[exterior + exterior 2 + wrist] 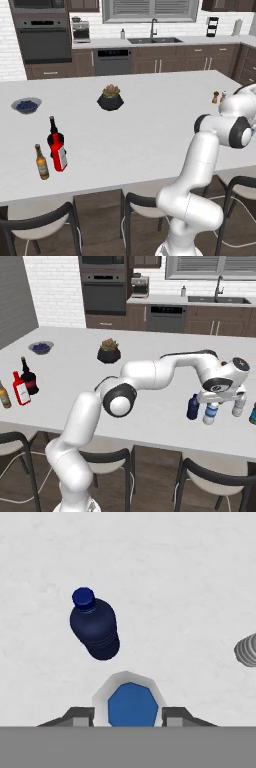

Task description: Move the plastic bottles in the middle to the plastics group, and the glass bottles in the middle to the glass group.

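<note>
My gripper (212, 405) (128, 716) is shut on the clear water bottle (210, 415) (131, 704), one finger on each side, holding it upright low over the counter. The small dark-blue bottle (193, 407) (94, 628) stands just beside it, apart from the fingers. On the other side is a pale whitish-grey bottle (239, 405) (246, 650), partly seen. Far to the left, the flat red bottle (59, 155) (21, 389) stands close to the dark round bottle (52, 132) (28, 377) and the amber beer bottle (41, 162) (4, 396).
A potted plant (110, 97) and a bowl of blueberries (26, 105) stand further back on the white counter (150, 135). Salt and pepper shakers (215, 97) are at its right. Another bottle (253, 415) peeks in at the right edge. Stools line the near edge.
</note>
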### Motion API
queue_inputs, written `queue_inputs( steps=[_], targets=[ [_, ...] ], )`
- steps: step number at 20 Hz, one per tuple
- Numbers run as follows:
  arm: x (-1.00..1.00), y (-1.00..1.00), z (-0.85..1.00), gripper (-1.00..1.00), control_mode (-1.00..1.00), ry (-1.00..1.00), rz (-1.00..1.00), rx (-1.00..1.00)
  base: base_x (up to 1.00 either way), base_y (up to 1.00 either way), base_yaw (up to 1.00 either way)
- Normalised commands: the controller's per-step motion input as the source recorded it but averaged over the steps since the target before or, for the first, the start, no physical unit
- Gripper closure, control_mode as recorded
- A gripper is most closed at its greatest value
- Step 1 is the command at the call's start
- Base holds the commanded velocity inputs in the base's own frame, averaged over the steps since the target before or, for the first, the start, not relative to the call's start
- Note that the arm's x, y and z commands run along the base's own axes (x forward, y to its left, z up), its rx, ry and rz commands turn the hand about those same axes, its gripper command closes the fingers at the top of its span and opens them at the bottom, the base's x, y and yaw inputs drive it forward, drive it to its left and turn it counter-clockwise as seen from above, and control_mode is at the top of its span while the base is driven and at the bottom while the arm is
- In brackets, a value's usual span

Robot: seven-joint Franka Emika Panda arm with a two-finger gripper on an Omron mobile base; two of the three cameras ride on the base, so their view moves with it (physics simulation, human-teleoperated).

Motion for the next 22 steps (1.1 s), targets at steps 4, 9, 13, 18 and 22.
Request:
queue_inputs(
  steps=[4, 9, 13, 18, 22],
  targets=[
    [0.39, -0.27, 0.0, 1.0, -1.0, 0.08, -0.01, 0.02, 0.0, 0.0, 0.0],
    [0.05, -0.31, -0.04, 1.0, -1.0, -0.05, 0.0, 0.09, 0.0, 0.0, 0.0],
    [-0.23, 0.0, -0.09, 1.0, -1.0, -0.16, 0.0, 0.08, 0.0, 0.0, 0.0],
    [0.08, 0.08, 0.0, 1.0, -1.0, -0.04, 0.0, -0.01, 0.0, 0.0, 0.0],
    [0.27, 0.03, 0.0, 1.0, -1.0, 0.0, 0.0, -0.02, 0.0, 0.0, 0.0]
  ],
)
